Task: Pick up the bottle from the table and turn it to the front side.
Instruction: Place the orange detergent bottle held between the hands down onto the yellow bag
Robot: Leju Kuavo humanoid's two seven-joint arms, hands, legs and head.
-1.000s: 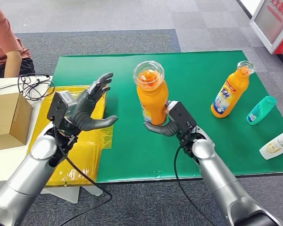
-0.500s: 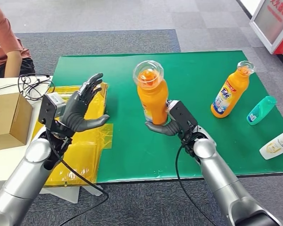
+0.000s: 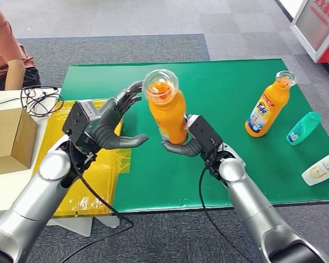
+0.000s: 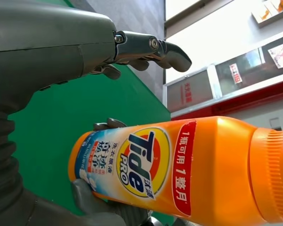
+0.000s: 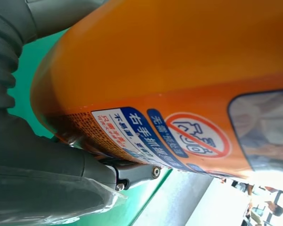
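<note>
Head view: the right hand (image 3: 187, 143) grips the lower body of an orange Tide detergent bottle (image 3: 166, 112) and holds it raised above the green mat (image 3: 221, 164). The bottle's long axis is near upright, leaning slightly toward the left hand, with its clear cap (image 3: 160, 85) at the top and its base seated in the right hand's fingers. The left hand (image 3: 113, 123) is just beside the bottle with fingers spread apart and holding nothing; its upper fingertips lie close to the cap, though contact cannot be confirmed. Beyond the right hand, well apart, a second Tide bottle (image 3: 268, 107) stands upright on the mat, with a teal bottle (image 3: 303, 127) and a white bottle (image 3: 322, 167) further out toward the mat's edge. Beneath the left arm is a yellow sheet (image 3: 92, 175); outside it sit a cardboard box (image 3: 10, 139) and a coil of cables (image 3: 40, 99). A person in an orange shirt (image 3: 3, 46) is seated beyond the box.

Left wrist view: the bottle (image 4: 190, 169) lies between the left hand's (image 4: 62, 94) open thumb and fingers, its front "Tide PRO" label facing this camera. The base is nearest the palm side; the ribbed neck points away. Right-hand fingers show at the base.

Right wrist view: the right hand (image 5: 62, 155) is clamped on the bottle (image 5: 168, 70), whose back label with printed warnings faces this camera.
</note>
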